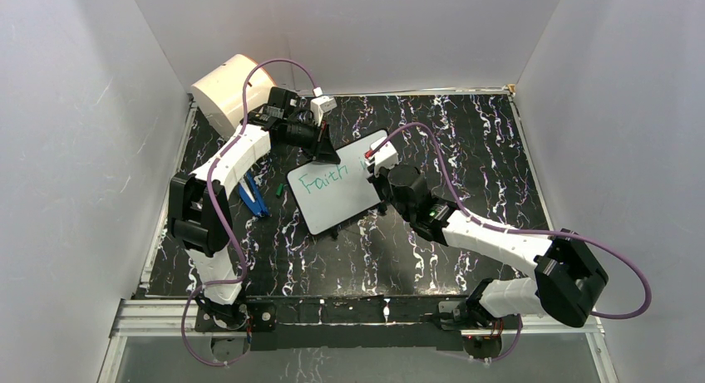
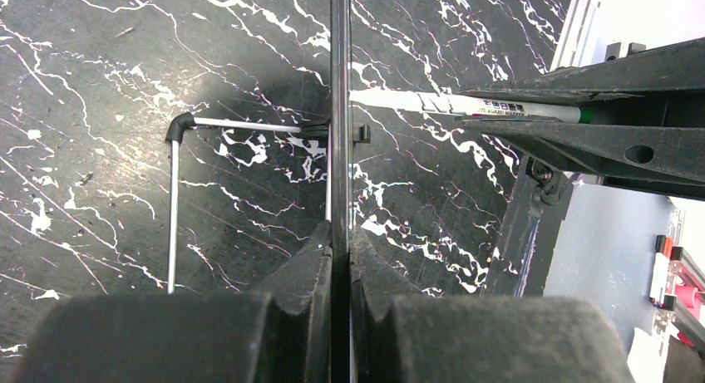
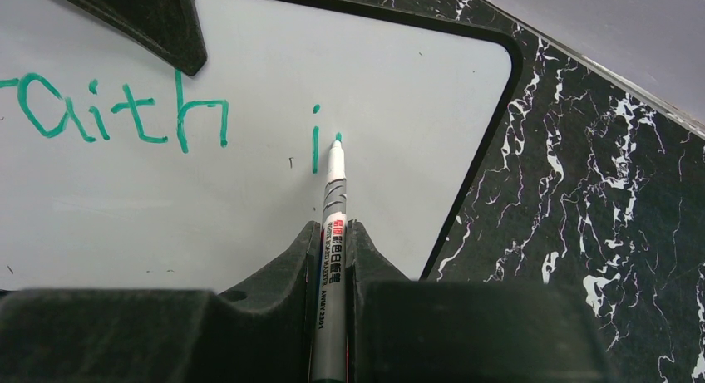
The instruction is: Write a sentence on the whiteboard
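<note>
The whiteboard (image 1: 337,202) lies tilted on the black marbled table, and its white face fills the right wrist view (image 3: 249,200). The sentence (image 1: 320,182) in green reads "Faith", followed by a lone "i" (image 3: 315,142). My right gripper (image 3: 332,229) is shut on a grey marker (image 3: 333,258). The marker's green tip (image 3: 337,138) touches the board just right of the "i". My left gripper (image 2: 339,233) is shut on the whiteboard's thin black edge (image 2: 339,109), seen edge-on, at the board's far side (image 1: 324,149). The marker (image 2: 449,105) shows beyond that edge.
A cream cylindrical drum (image 1: 229,88) stands at the back left corner. A blue object (image 1: 253,196) and a small green cap (image 1: 277,189) lie left of the board. A wire foot (image 2: 176,192) juts from the board's back. White walls enclose the table.
</note>
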